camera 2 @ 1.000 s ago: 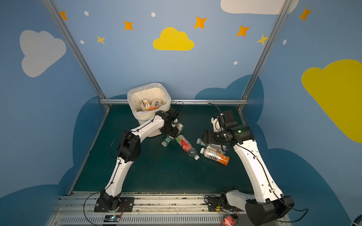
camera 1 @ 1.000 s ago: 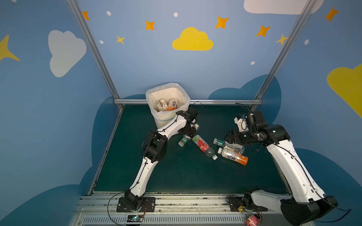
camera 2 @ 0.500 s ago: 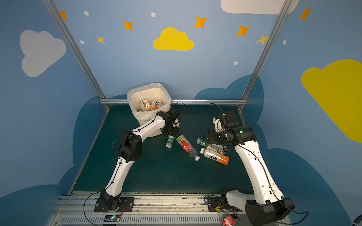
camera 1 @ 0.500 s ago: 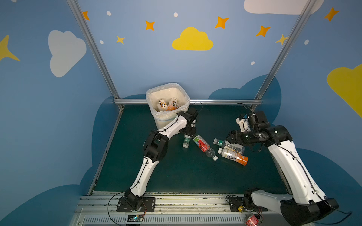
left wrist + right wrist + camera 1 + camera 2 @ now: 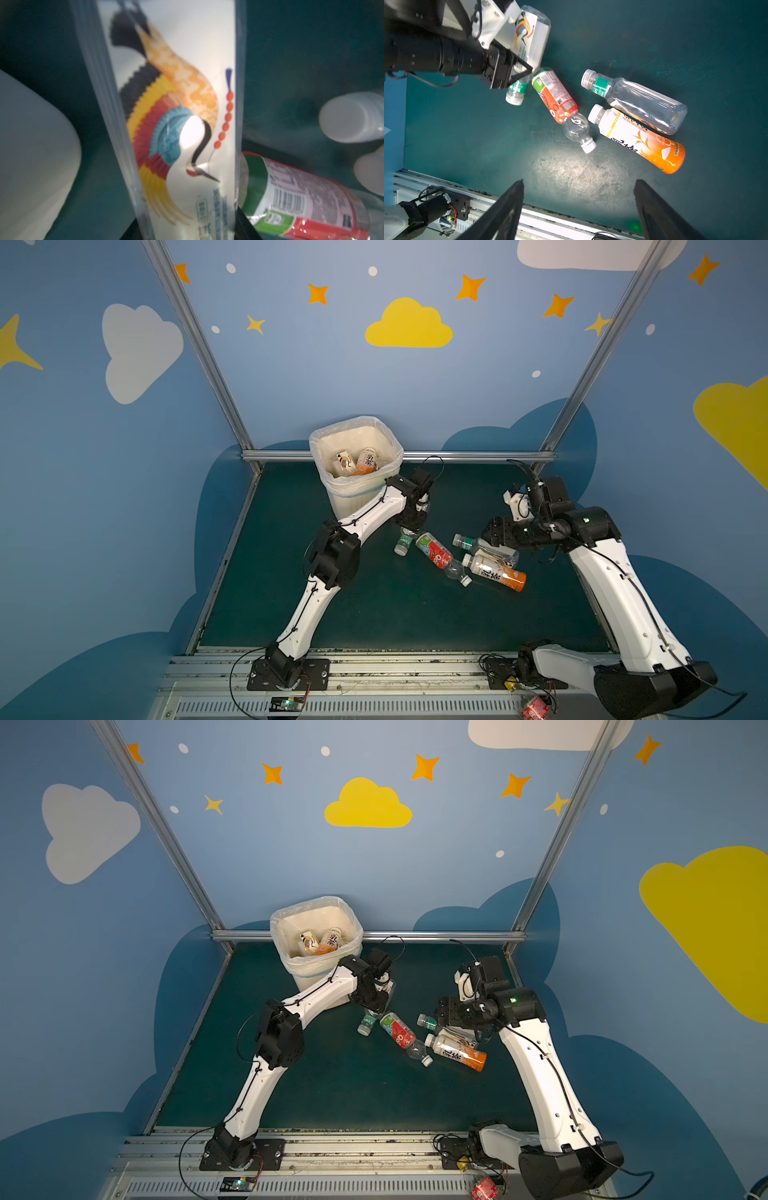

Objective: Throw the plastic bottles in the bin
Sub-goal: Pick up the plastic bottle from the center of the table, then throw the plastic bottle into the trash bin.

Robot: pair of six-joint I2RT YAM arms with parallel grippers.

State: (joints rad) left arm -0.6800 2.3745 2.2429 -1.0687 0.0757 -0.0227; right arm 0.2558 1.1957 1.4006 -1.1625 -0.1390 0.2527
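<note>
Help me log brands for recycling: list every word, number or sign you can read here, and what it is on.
"乳茶": big black characters on the orange bottle on the mat, and on another orange bottle inside the bin.
Red-label bottle: barcode and fine print, too small to read.
Capless green-label bottle and small green-label bottle: print too small.
Crane bottle: fine print blurred.

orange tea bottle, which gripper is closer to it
Right. The right gripper hangs open close to the orange tea bottle; the left gripper holds a crane-label bottle near the bin.
</note>
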